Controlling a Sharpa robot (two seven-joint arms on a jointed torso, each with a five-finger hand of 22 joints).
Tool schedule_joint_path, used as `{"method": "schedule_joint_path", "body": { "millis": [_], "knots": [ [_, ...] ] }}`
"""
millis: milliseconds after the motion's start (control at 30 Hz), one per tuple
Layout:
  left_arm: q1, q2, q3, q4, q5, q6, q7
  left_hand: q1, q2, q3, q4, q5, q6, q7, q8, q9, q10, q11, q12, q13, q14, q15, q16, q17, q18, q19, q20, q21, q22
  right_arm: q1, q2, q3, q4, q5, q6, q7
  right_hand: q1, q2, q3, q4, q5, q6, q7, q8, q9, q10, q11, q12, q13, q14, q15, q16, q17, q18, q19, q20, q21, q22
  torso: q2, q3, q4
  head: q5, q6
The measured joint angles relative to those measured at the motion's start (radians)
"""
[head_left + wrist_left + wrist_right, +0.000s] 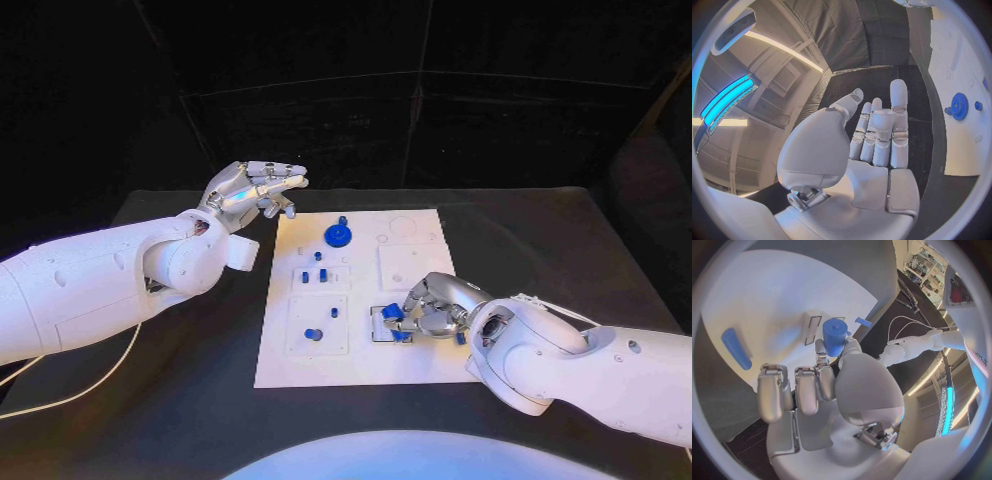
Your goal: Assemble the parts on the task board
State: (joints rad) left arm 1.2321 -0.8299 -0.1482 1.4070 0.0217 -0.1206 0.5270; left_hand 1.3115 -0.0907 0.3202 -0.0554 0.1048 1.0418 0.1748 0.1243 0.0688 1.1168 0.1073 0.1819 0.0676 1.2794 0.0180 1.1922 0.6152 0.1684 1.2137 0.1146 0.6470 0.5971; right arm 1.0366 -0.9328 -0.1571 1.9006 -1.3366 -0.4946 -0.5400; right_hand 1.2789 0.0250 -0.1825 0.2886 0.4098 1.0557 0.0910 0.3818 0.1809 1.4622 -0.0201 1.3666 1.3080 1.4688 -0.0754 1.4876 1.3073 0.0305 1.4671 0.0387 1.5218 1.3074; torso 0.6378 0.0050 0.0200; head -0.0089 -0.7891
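While the right hand [428,312] sits low at the lower right of the white rectangular task board [289,372], it's got a small blue cylindrical peg [835,336] pinched between thumb and a fingertip, with the other fingers curled beside it. My guess is it's holding the peg upright like that so it can drop it straight into a socket, since there's a slot outline on the board just past the fingertips in the right wrist view. Right by that hand in the head view there is one more blue piece [391,312], lying on the board clear of the fingers. Over at the upper left of the board, the left hand [257,190] hangs above the table edge holding nothing, fingers loosely apart and stretched out, probably just parked out of the way. Just right of it, near the top of the board, sits a blue toothed gear wheel [338,236] on its mount, and a few short blue pins [323,275] stand in the square recesses in the left-middle of the board. Everything rests on a matte black table [173,400], with black curtain all round behind it, so the white board and blue parts really pop.
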Motion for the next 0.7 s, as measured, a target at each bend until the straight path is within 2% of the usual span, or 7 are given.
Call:
{"method": "schedule_joint_path", "body": {
  "millis": [167,233,433,467,500,567,700],
  "knots": [
    [0.000,0.000,0.000,0.000,0.000,0.000,0.000,0.000,0.000,0.000,0.000,0.000,0.000,0.000,0.000,0.000,0.000,0.000,0.000,0.000,0.000,0.000,0.000,0.000,0.000,0.000,0.000,0.000,0.000,0.000,0.022,0.000,-0.016,0.008,0.009,-0.013,-0.007,0.007,-0.011,0.000,-0.011,0.002,-0.002,-0.002,0.002,0.001,-0.001,-0.005,0.000,-0.004,-0.004,0.000,0.001,0.000,0.000,0.000,0.000,0.000,0.000,0.0000,0.0000,0.000,-0.003],
    [0.000,0.000,0.000,0.001,0.000,0.000,0.000,0.000,0.000,0.000,0.000,0.000,0.000,0.000,0.000,0.000,0.000,0.000,0.000,0.000,0.000,0.000,0.000,0.000,0.000,0.000,0.000,0.000,0.000,0.000,0.028,0.000,-0.020,0.009,0.010,-0.018,-0.011,0.010,-0.014,0.001,-0.013,0.004,-0.003,-0.003,0.031,0.001,-0.001,-0.008,0.001,-0.004,-0.004,0.000,0.001,0.000,0.000,0.000,0.000,0.000,0.000,0.0000,0.0000,0.002,-0.003],
    [0.000,0.000,0.000,0.001,0.000,0.000,0.000,0.000,0.000,0.000,0.000,0.000,0.000,0.000,0.000,0.000,0.000,0.000,0.000,0.000,0.000,0.000,0.000,0.000,0.000,0.000,0.000,0.000,0.000,0.000,0.039,0.000,-0.030,0.003,0.014,-0.035,-0.040,0.017,-0.038,0.000,-0.061,0.022,-0.010,-0.007,0.059,0.001,-0.001,-0.023,0.002,-0.004,-0.004,0.000,0.001,0.000,0.000,0.000,0.000,0.000,0.000,0.0000,0.0000,0.005,-0.005],
    [0.000,0.000,0.000,0.001,0.000,0.000,0.000,0.000,0.000,0.000,0.000,0.000,0.000,0.000,0.000,0.000,0.000,0.000,0.000,0.000,0.000,0.000,0.000,0.000,0.000,0.000,0.000,0.000,0.000,0.000,0.040,0.000,-0.031,0.001,0.015,-0.037,-0.050,0.019,-0.045,0.001,-0.079,0.031,-0.017,-0.008,0.062,0.002,-0.002,-0.025,0.001,-0.004,-0.004,0.000,0.001,0.000,0.000,0.000,0.000,0.000,0.000,0.0000,0.0000,0.005,-0.005],
    [0.000,0.000,0.000,0.002,0.000,0.001,0.000,0.000,0.000,0.000,0.000,0.000,0.000,0.000,0.000,0.000,0.000,0.000,0.000,0.000,0.000,0.000,0.000,0.000,0.000,0.000,0.000,0.000,0.000,0.000,0.040,0.000,-0.032,-0.001,0.015,-0.039,-0.069,0.021,-0.057,0.001,-0.122,0.052,-0.033,-0.014,0.065,0.003,-0.004,-0.031,-0.001,-0.004,-0.004,0.000,0.001,0.000,-0.004,-0.004,0.000,0.000,0.000,0.0000,0.0000,0.005,-0.005],
    [0.000,0.000,0.000,0.002,0.000,0.001,0.000,0.000,0.000,0.000,0.000,0.000,0.000,0.000,0.000,0.000,0.000,0.000,0.000,0.000,0.000,0.000,0.000,0.000,0.000,0.000,0.000,0.000,0.000,0.000,0.042,0.000,-0.035,-0.005,0.016,-0.043,-0.089,0.026,-0.072,0.001,-0.183,0.066,-0.047,-0.014,0.075,0.005,-0.005,-0.035,0.000,-0.006,-0.006,0.000,0.001,0.000,-0.004,-0.004,0.000,0.000,-0.001,0.0000,-0.0001,0.005,-0.004],
    [0.000,-0.001,0.000,0.002,0.000,0.001,0.000,0.000,0.000,0.000,0.000,0.000,0.000,0.000,0.004,0.000,0.000,0.000,0.004,0.000,0.000,0.000,0.000,0.000,0.000,0.000,0.000,0.000,0.000,0.000,0.047,0.000,-0.041,-0.013,0.017,-0.049,-0.137,0.017,-0.102,0.003,-0.301,0.063,-0.044,-0.026,0.081,0.005,-0.005,-0.048,0.000,-0.006,-0.006,0.000,0.001,0.000,-0.004,-0.003,0.000,0.000,-0.001,0.0000,-0.0003,0.006,-0.004]
  ]
}}
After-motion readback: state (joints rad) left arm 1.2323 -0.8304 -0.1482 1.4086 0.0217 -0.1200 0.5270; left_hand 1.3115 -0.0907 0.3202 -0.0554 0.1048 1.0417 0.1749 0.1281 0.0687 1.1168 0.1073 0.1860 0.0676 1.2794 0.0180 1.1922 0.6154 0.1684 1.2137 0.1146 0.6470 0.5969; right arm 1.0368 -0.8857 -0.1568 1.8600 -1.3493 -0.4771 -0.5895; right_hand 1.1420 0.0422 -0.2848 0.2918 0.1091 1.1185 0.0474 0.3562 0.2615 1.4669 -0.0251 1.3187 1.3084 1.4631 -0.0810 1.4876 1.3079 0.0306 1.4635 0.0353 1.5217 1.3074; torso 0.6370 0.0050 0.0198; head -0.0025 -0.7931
